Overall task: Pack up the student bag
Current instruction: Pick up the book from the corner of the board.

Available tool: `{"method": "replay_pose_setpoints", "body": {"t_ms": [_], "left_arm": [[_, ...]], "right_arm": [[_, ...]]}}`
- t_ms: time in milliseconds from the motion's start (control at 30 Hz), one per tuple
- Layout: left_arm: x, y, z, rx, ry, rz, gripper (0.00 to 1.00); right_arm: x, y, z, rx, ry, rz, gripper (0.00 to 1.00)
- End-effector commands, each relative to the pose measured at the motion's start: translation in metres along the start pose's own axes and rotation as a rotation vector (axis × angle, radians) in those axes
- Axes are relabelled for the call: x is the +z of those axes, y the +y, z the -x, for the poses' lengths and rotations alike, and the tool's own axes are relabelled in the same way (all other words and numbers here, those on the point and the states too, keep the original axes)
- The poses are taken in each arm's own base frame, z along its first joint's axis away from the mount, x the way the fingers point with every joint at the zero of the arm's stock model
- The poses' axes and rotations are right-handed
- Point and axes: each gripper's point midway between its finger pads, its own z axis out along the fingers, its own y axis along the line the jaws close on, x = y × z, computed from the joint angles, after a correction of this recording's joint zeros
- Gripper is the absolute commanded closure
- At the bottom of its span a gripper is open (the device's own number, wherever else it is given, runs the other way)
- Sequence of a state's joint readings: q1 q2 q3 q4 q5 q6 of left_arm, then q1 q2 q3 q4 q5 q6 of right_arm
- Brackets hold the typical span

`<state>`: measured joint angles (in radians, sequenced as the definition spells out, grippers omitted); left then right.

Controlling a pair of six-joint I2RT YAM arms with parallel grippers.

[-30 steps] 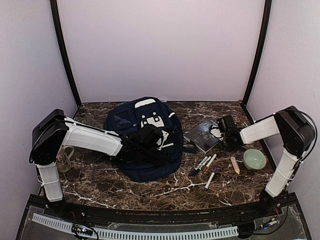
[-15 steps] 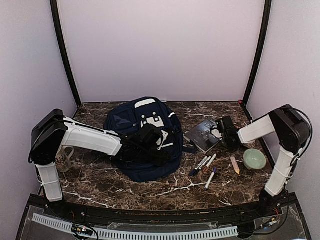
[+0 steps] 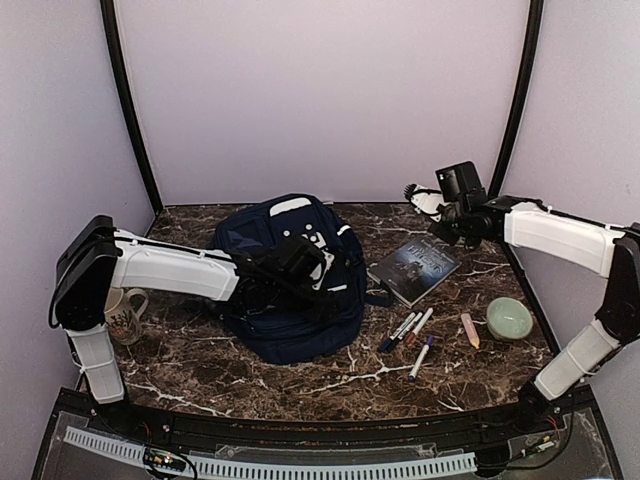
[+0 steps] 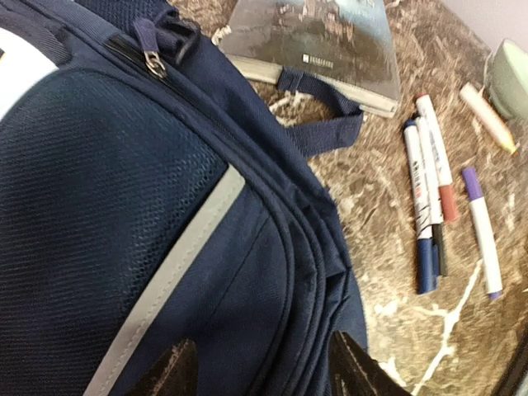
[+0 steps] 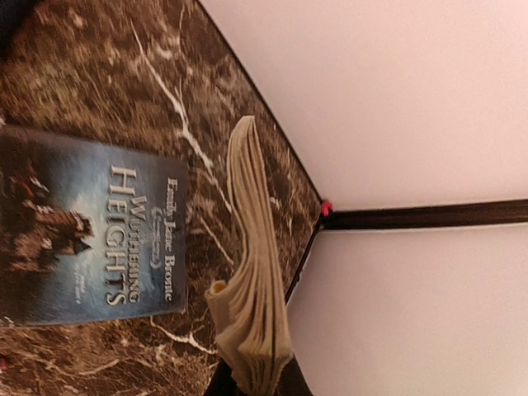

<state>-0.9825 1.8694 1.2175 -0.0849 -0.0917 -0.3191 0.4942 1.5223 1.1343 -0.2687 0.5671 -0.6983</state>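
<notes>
Right tool [image 3: 428,203] rose above table's back edge [image 3: 380,206], clamping a paper pad [image 5: 252,272]; left tool [image 4: 264,373] open.

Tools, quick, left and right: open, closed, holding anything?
Left tool: open, fingers spread against the student bag.
Right tool: closed on a pale paper pad, held in the air.

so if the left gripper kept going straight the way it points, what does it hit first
Most likely the student bag: the left gripper points at its navy front, beside the pale stripe, with nothing in between. How near it is, the views don't show.
</notes>
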Motion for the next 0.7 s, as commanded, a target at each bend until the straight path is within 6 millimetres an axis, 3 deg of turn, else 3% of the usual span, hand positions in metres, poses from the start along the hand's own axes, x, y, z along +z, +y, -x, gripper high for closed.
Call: {"method": "replay_pose_setpoints", "body": {"t_ms": [0,100,200,333,500,600,667], "left_arm": [[-0.048,-0.005,0.046,-0.146,-0.071,-0.101,0.43],[-0.06,-0.001,0.054,-0.275,-0.067,-0.177,0.43],[-0.073,0.005,0.061,-0.376,-0.086,-0.234,0.41],[-0.089,0.025,0.059,-0.59,-0.141,-0.352,0.29],[-0.088,0.041,0.043,-0.771,-0.136,-0.438,0.28],[-0.083,0.037,0.03,-0.891,-0.101,-0.523,0.26],[-0.087,0.032,0.033,-0.986,-0.128,-0.644,0.26]], "right_arm": [[-0.054,0.004,0.058,-0.011,-0.213,0.136,1.0],[-0.091,0.023,0.089,-0.03,-0.362,0.265,1.0],[-0.124,0.052,0.102,-0.095,-0.472,0.414,1.0],[-0.137,0.09,0.103,-0.195,-0.508,0.53,1.0],[-0.164,0.096,0.129,-0.191,-0.602,0.594,1.0],[-0.187,0.103,0.144,-0.2,-0.67,0.658,1.0],[-0.198,0.116,0.15,-0.218,-0.695,0.705,1.0]]}}
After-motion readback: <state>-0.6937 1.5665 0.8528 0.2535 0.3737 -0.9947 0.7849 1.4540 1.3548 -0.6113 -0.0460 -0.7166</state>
